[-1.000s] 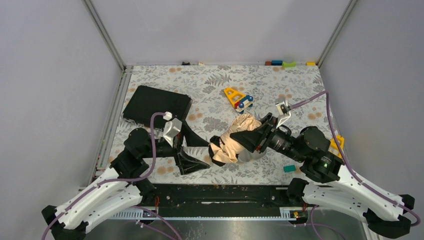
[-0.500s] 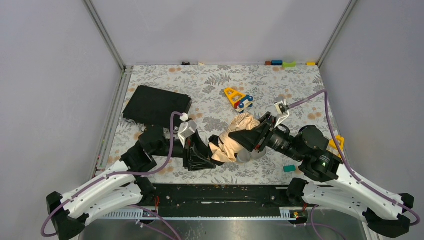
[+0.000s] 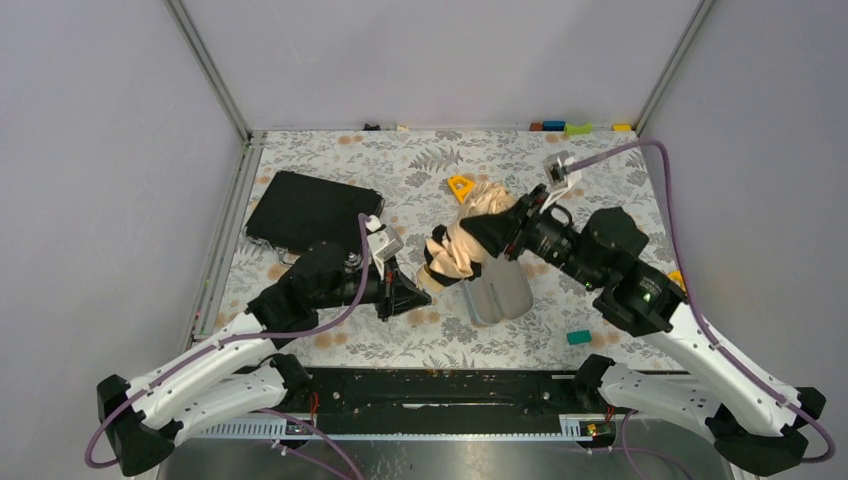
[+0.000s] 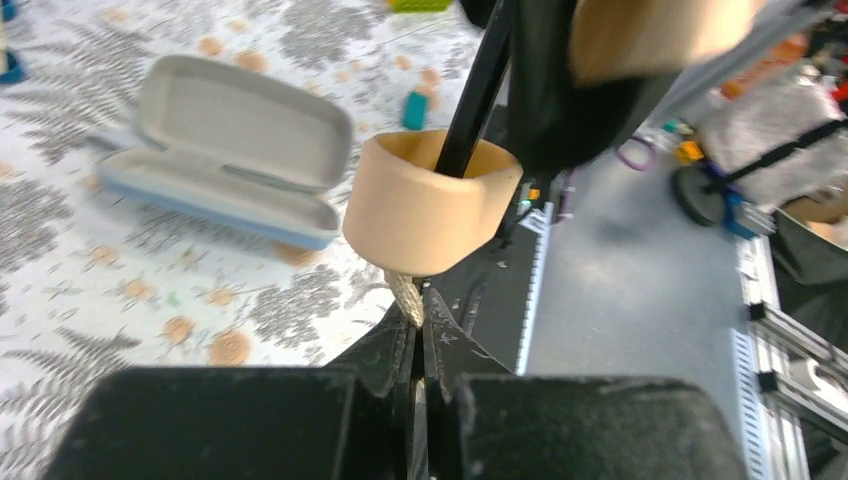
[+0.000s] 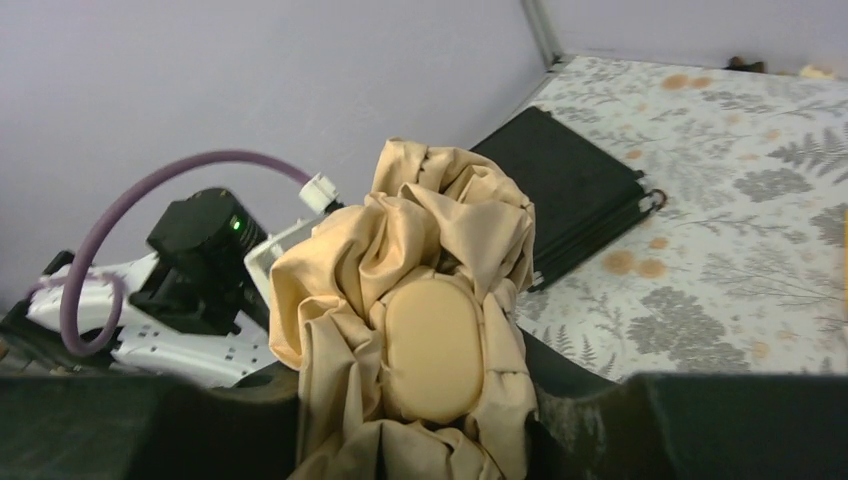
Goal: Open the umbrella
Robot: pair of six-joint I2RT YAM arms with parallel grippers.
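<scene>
Folded umbrella point(image 3: 462, 250) held above mid worktop point(image 3: 400, 170) between both arms, right gripper point(image 3: 484, 234) jaws clamped around bunched peach canopy point(image 5: 450, 230), left gripper point(image 4: 418, 325) jaws pinched tight on braided cord point(image 4: 404, 295) below cream knob handle point(image 4: 425, 215)

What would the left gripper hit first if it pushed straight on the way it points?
The cream umbrella handle, directly ahead of the left gripper, whose shut fingertips appear to pinch the braided cord hanging beneath it. How much gap remains is unclear.
</scene>
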